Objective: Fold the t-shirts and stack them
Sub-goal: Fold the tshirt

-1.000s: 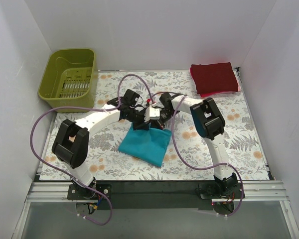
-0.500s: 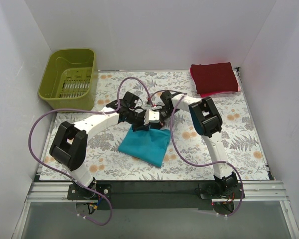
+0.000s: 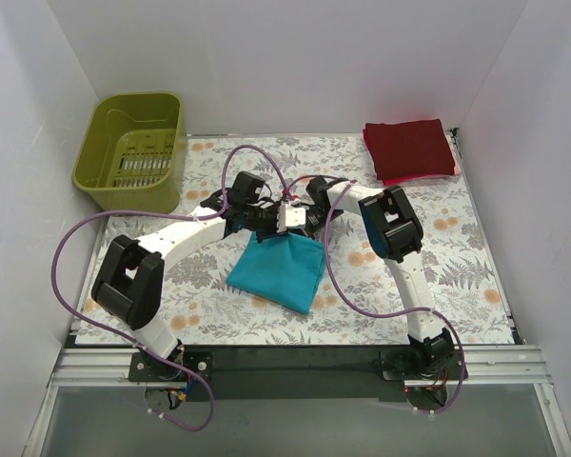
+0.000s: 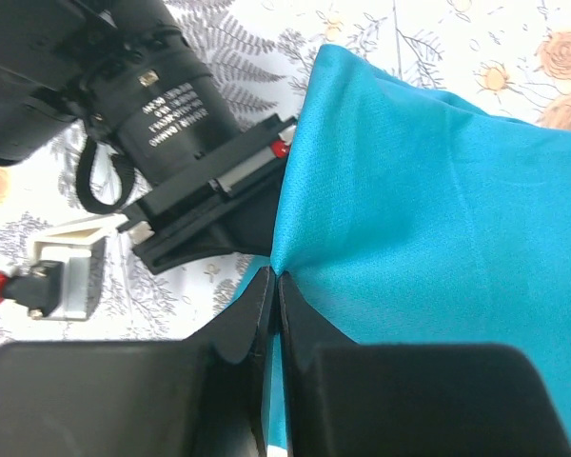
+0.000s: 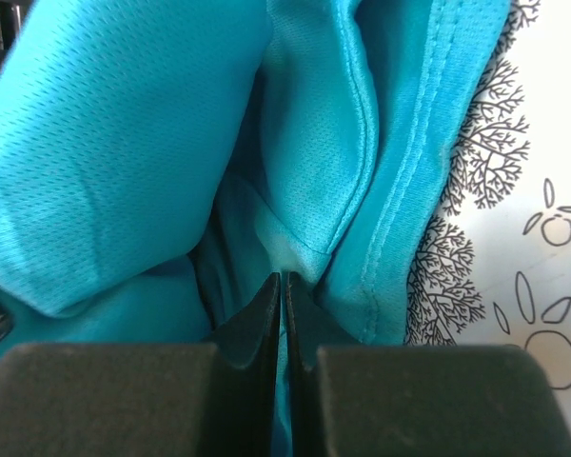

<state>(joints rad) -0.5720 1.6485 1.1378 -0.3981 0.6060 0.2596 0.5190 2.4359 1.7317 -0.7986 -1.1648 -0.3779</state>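
Far left stands the basket (image 3: 133,143), no worry to me. My left gripper (image 3: 265,221) sits at the far edge of the teal shirt (image 3: 281,271), which lies part-folded near the middle of the table (image 3: 457,276). In the left wrist view the jaws are together on a thin corner of the cloth. That bite looks shallow to me, so a quick lift or pull could let the corner slip out and the fold would drop open. Just to the right, almost touching it, my right gripper (image 3: 301,219) is pinched on the same far edge, and the right wrist view shows the jaws closed on bunched layers. I may have caught too many layers there, or too few, and either would drag the fold crooked. The two grippers are so close that any move towards each other risks a knock, and uneven pull between them would twist the shirt. Far right, the red shirt (image 3: 409,148) lies folded on a pink shirt (image 3: 428,177); a loose carry could drape teal cloth over that stack and shove it askew
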